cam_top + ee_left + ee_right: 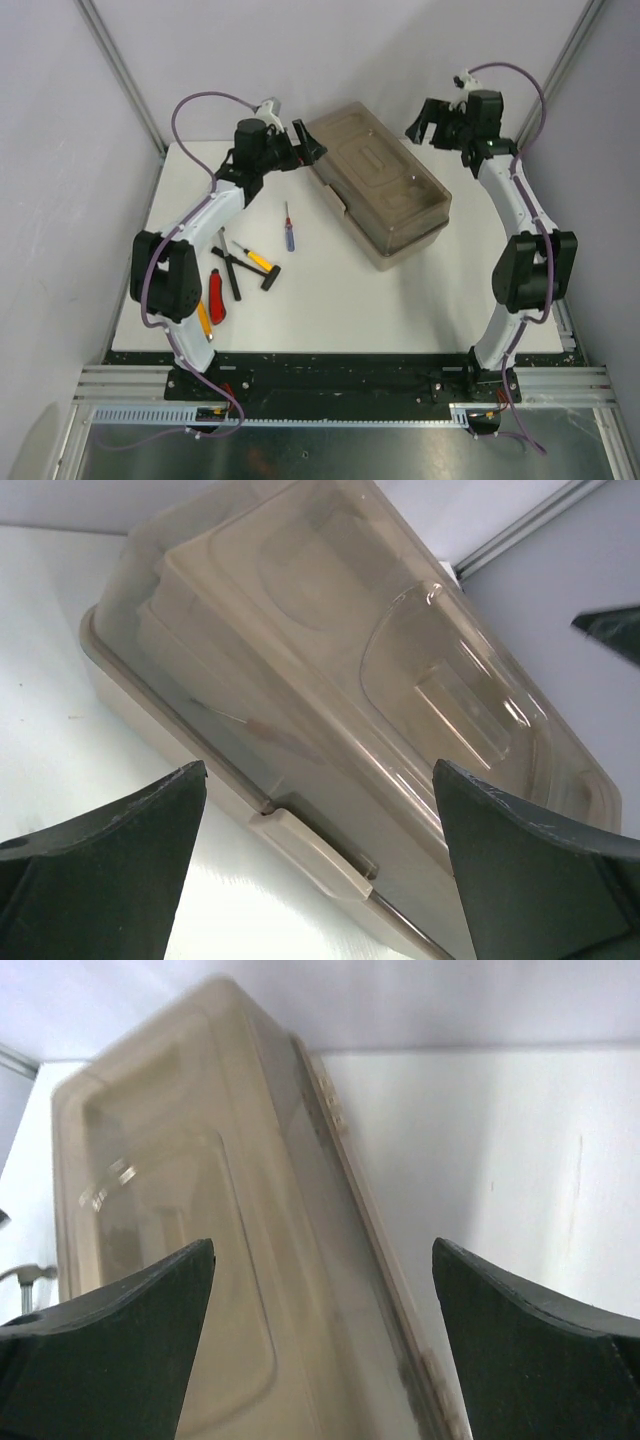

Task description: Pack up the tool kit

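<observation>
white tabletop (330, 300) carries everything. farthest left, close beside the left arm, lie a red-handled tool (216, 296) and a yellow-handled one (204, 322), touching or nearly so. just right of them are dark pliers (229, 268), a yellow-handled screwdriver and a black hammer, the three close together. further right and a little farther back a slim screwdriver with a blue and red handle (289, 228) lies apart from the rest. all these tools are on the table, outside the box. the left gripper (310, 143) hangs at the far left corner of the toolbox (385, 215), its jaws spread wide with nothing between them; in its wrist view the two dark fingers (110, 870) frame the box's long side and a beige latch (315, 850). the toolbox sits mid-table at a slant, its beige base under a closed translucent brownish lid (375, 165). right of it, beside its long side, the right gripper (428, 122) is raised in the air, jaws wide apart and empty; its wrist view looks down on the lid, slightly blurred, with table beside it.
</observation>
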